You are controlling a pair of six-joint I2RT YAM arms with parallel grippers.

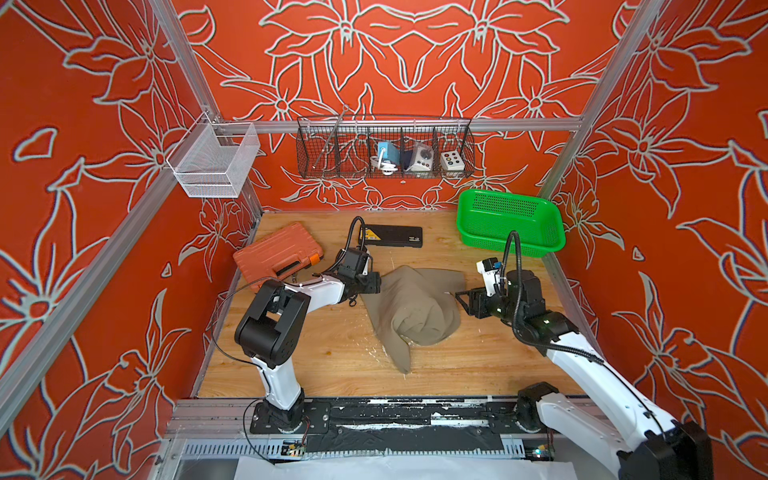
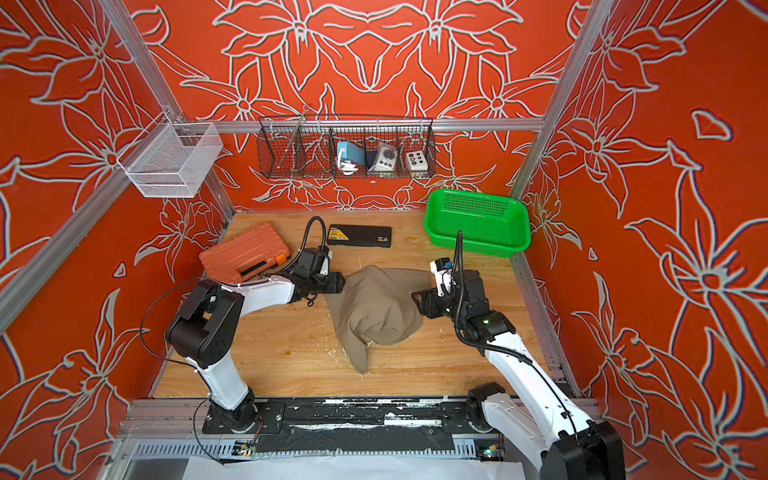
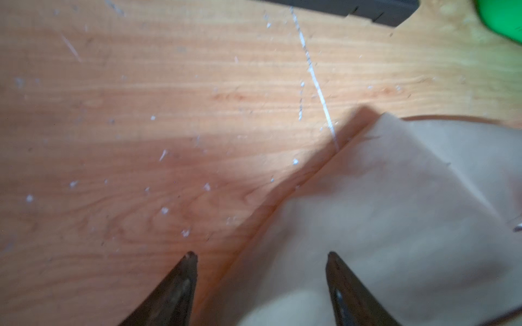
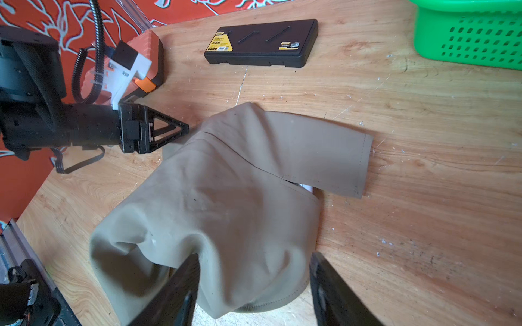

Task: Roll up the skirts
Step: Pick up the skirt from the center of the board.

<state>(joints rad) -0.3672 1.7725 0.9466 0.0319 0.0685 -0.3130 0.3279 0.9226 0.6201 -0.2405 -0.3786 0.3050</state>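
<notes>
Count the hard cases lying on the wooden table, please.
2. The orange case lies at the left side; the black case lies farther back, near the middle. None seems hidden.

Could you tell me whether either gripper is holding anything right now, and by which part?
Nothing is held: the left gripper and the right gripper both stand open at the skirt's edges.

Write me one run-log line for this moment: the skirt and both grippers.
skirt: loosely crumpled, one flap flat | left gripper: open, at skirt edge | right gripper: open, over skirt edge

Bright even light; blurry left wrist view
</notes>
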